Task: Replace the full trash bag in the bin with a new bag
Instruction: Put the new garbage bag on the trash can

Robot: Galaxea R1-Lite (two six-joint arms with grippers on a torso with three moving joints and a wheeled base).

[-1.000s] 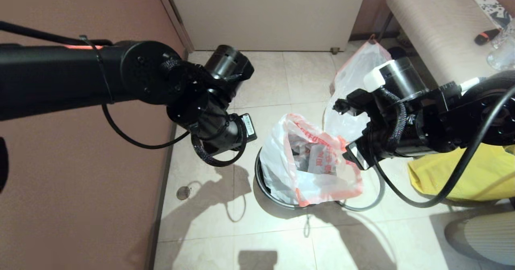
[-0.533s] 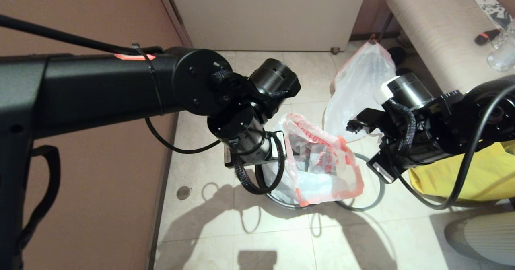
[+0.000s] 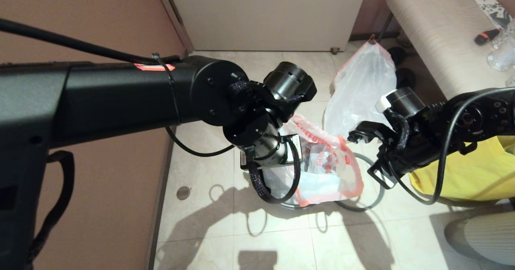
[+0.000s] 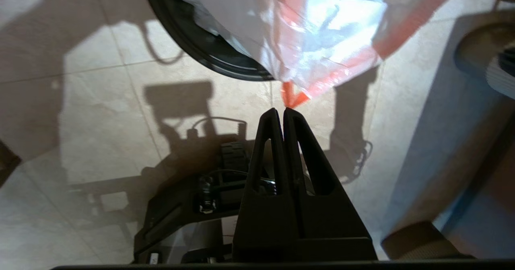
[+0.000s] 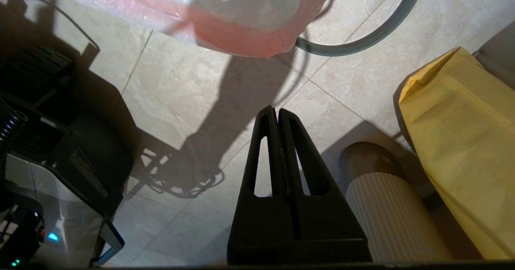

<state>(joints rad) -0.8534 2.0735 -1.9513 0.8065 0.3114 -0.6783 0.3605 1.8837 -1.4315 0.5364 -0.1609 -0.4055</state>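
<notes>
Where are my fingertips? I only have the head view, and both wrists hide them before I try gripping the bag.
Observer: The left gripper is shut with nothing in it. The new bag has its orange corner just past the tips, not between them.
Operator: And the right one?
Observer: The right gripper is shut on nothing too. It points at bare floor, and the bag's hem is well beyond its tips.

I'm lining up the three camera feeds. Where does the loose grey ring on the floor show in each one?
Head view: the grey ring lies on the tiles right of centre, partly under the new bag.
Left wrist view: not in it.
Right wrist view: an arc of the ring near the upper edge.
Shared landmark: the new bag's orange-red hem, seen in all three views.
</notes>
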